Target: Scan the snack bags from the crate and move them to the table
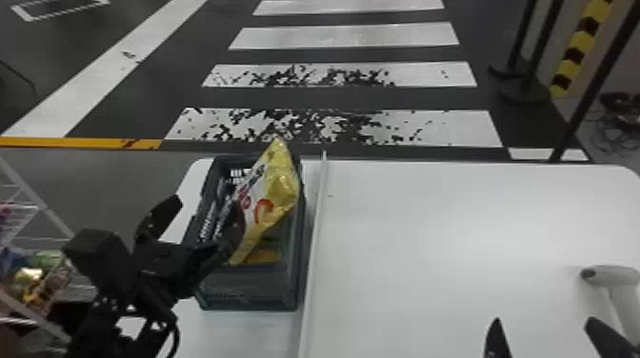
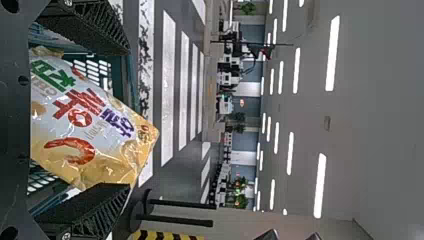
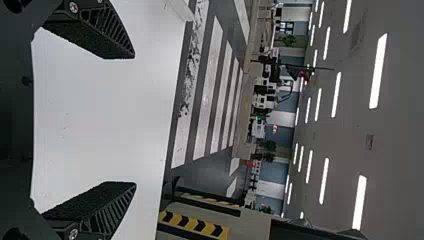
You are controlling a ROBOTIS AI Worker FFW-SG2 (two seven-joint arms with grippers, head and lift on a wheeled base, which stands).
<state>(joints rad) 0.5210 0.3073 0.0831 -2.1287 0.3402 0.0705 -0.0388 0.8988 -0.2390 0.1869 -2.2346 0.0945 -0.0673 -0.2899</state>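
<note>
Crate (image 1: 250,293) on the white table (image 1: 428,228) is my landmark. Yellow snack bag (image 1: 278,185) inside it, tilted, its top above the rim. I have the left gripper (image 1: 193,238) at the crate's near left side, fingers spread, the bag between them in the left wrist view. My right gripper (image 1: 543,328) is well right of the crate, fingers wide apart. Pale handled device (image 1: 614,275) farther right of it.

Room over table (image 1: 419,228), 1 strip (image 1: 315,247) beside crate (image 1: 247,290)
</note>
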